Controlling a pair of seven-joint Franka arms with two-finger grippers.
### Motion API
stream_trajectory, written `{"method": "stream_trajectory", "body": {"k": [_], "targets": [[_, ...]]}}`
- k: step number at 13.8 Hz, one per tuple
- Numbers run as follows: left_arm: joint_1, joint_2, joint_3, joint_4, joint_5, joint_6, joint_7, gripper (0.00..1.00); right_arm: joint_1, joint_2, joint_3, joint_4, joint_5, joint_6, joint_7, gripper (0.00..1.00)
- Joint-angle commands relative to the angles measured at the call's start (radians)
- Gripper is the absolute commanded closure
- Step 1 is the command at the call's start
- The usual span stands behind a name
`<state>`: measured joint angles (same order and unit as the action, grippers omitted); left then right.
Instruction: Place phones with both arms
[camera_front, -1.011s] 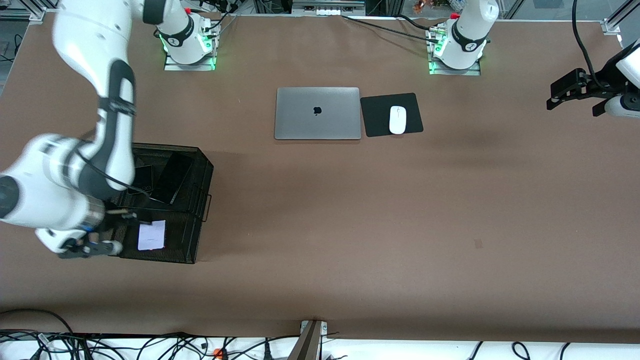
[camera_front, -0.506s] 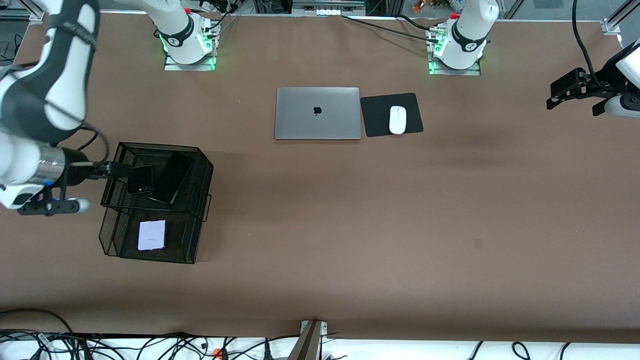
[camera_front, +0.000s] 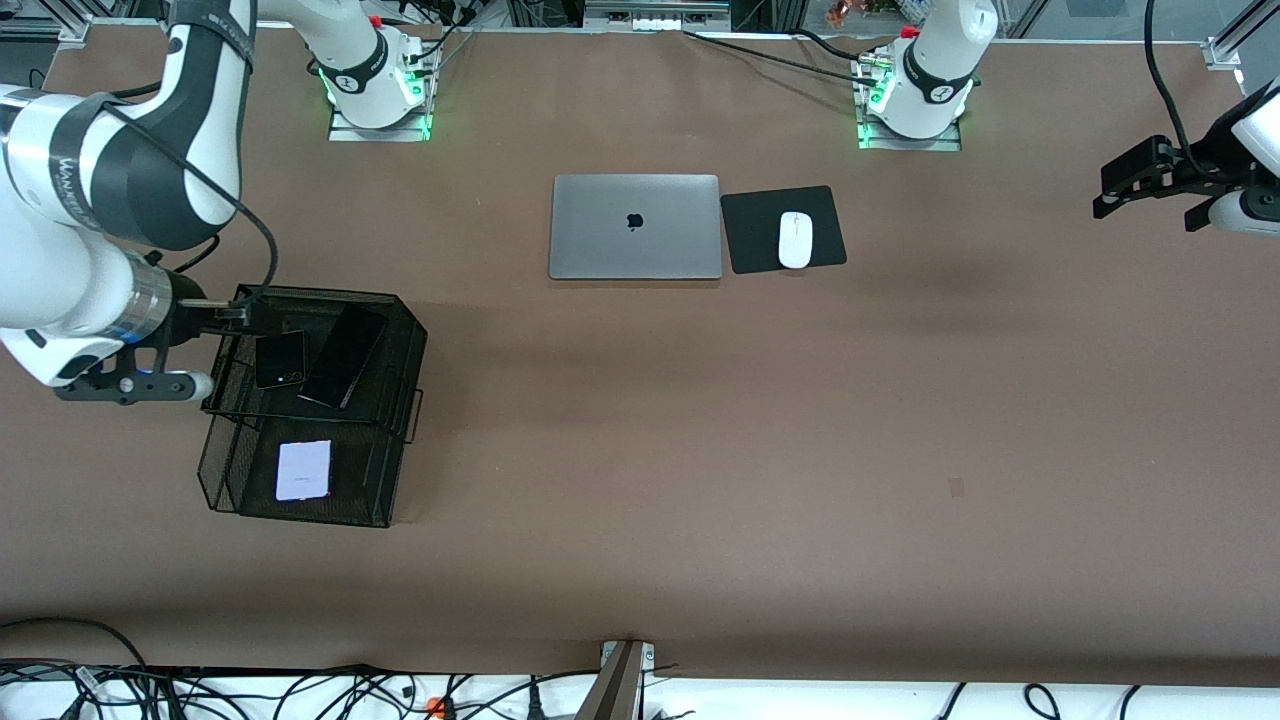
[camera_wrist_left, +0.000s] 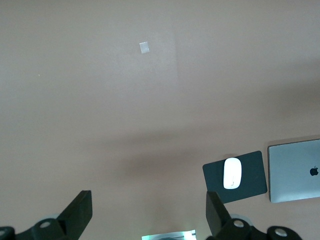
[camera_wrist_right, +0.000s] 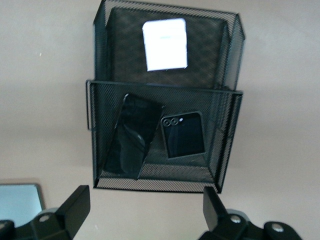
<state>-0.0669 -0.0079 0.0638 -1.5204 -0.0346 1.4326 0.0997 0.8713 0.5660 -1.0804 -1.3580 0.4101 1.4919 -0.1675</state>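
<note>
A black mesh basket (camera_front: 405, 330) stands toward the right arm's end of the table. Its raised tier holds a small squarish black phone (camera_front: 279, 359) (camera_wrist_right: 183, 134) and a long black slab phone (camera_front: 343, 356) (camera_wrist_right: 131, 141), leaning side by side. The lower tier, nearer the front camera, holds a pale lilac-white phone (camera_front: 303, 469) (camera_wrist_right: 165, 44) lying flat. My right gripper (camera_front: 238, 316) (camera_wrist_right: 145, 200) hangs open and empty over bare table just off the basket's rim (camera_wrist_right: 165, 86), by the black phones. My left gripper (camera_front: 1115, 190) (camera_wrist_left: 148, 215) waits open and empty over the left arm's end of the table.
A closed grey laptop (camera_front: 635, 226) (camera_wrist_left: 295, 170) lies mid-table near the bases. Beside it a white mouse (camera_front: 795, 240) (camera_wrist_left: 232, 173) rests on a black pad (camera_front: 755, 250). Cables run along the table edge nearest the front camera.
My right arm has swung up from beside the basket's lower tier to the rim of the raised tier. The lilac-white phone stays in the lower tier. The left arm has not moved.
</note>
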Motion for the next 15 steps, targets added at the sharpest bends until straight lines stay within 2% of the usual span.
{"method": "stream_trajectory", "body": {"k": [1, 3, 4, 7, 9, 10, 11, 13, 15], "targets": [[0.001, -0.007, 0.001, 0.009, 0.009, -0.020, 0.009, 0.00, -0.148, -0.017, 0.102, 0.067, 0.005, -0.001, -0.001, 0.00], [0.001, -0.007, 0.001, 0.009, 0.009, -0.020, 0.009, 0.00, -0.398, -0.012, 0.357, 0.211, -0.010, -0.062, 0.020, 0.00], [0.001, -0.007, 0.001, 0.009, 0.009, -0.020, 0.009, 0.00, -0.496, -0.009, 0.470, 0.261, -0.051, -0.100, 0.066, 0.00], [0.001, -0.007, 0.001, 0.009, 0.009, -0.020, 0.009, 0.00, -0.685, -0.043, 0.763, 0.267, -0.212, -0.114, 0.126, 0.00], [0.001, -0.007, 0.001, 0.009, 0.009, -0.020, 0.009, 0.00, -0.806, -0.110, 0.969, 0.193, -0.357, -0.085, 0.134, 0.00], [0.001, -0.006, 0.001, 0.009, 0.009, -0.020, 0.009, 0.00, -0.842, -0.165, 1.035, 0.103, -0.400, -0.018, 0.134, 0.00], [0.001, -0.006, 0.001, 0.009, 0.009, -0.020, 0.009, 0.00, -0.862, -0.232, 1.054, -0.018, -0.407, 0.063, 0.134, 0.00], [0.001, -0.006, 0.001, 0.009, 0.009, -0.020, 0.009, 0.00, -0.868, -0.352, 1.060, -0.235, -0.409, 0.225, 0.135, 0.00], [0.001, -0.006, 0.001, 0.011, 0.009, -0.018, 0.009, 0.00, -0.877, -0.403, 1.079, -0.323, -0.412, 0.292, 0.192, 0.00]]}}
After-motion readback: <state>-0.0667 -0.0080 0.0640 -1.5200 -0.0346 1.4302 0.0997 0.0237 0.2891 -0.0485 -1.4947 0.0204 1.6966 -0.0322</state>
